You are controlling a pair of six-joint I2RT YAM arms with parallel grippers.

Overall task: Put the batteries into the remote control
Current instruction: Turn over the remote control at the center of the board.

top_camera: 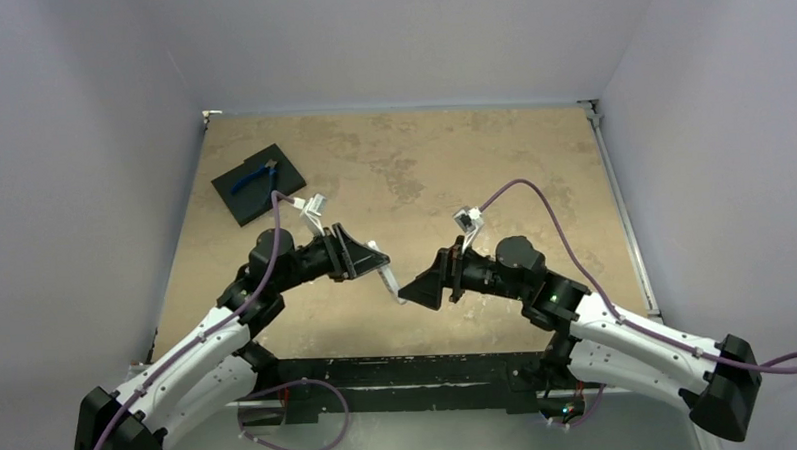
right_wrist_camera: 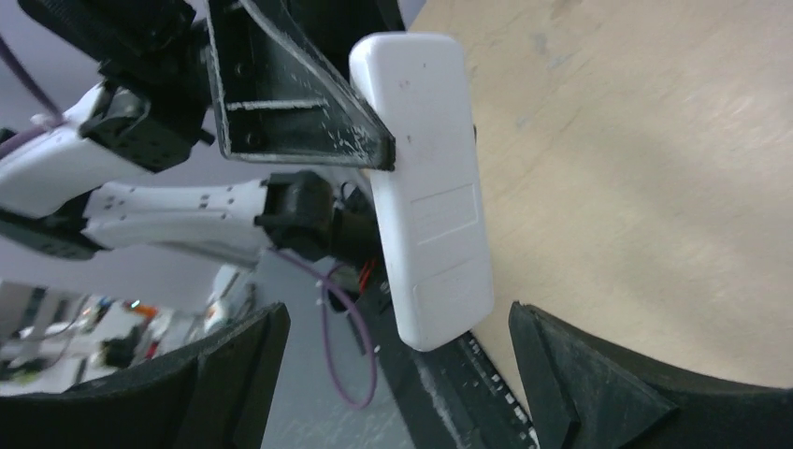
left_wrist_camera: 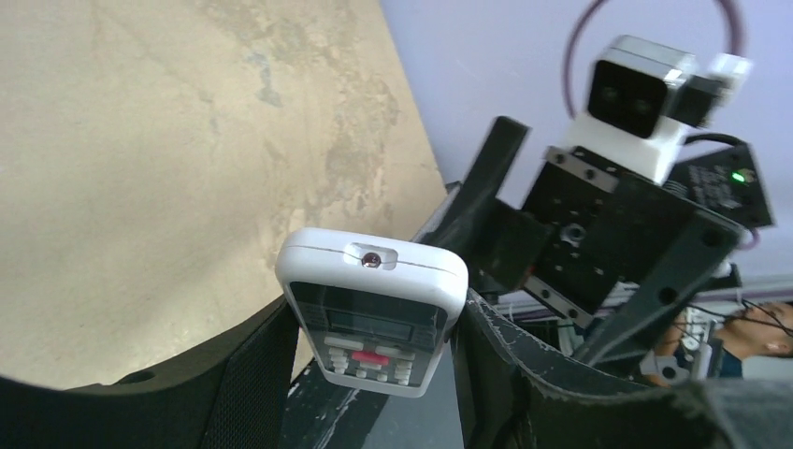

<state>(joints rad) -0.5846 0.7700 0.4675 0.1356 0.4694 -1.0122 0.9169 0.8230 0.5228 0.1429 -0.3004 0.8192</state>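
Left tool [top_camera: 371,258]: clamped on the small white rectangular remote control [top_camera: 387,275], black fingers [right_wrist_camera: 299,103] pressed against its long edges
Remote position: held up off the surface in the gap between the two arms, towards the near edge; tilted, free end reaching towards the right tool
Remote front [left_wrist_camera: 371,309]: dark screen and rows of whitish buttons, one red, facing the left wrist camera
Remote back [right_wrist_camera: 425,178]: plain white, facing the right wrist camera; two faint rectangular seams, possibly a cover panel
Right tool [top_camera: 417,287]: jaws spread wide either side of the remote's free end, a gap on both sides, no contact
Surface [top_camera: 423,174]: tan, mottled board
Far-left area: black square pad [top_camera: 264,202] with blue-handled pliers [top_camera: 256,177] lying on it, well apart from both tools
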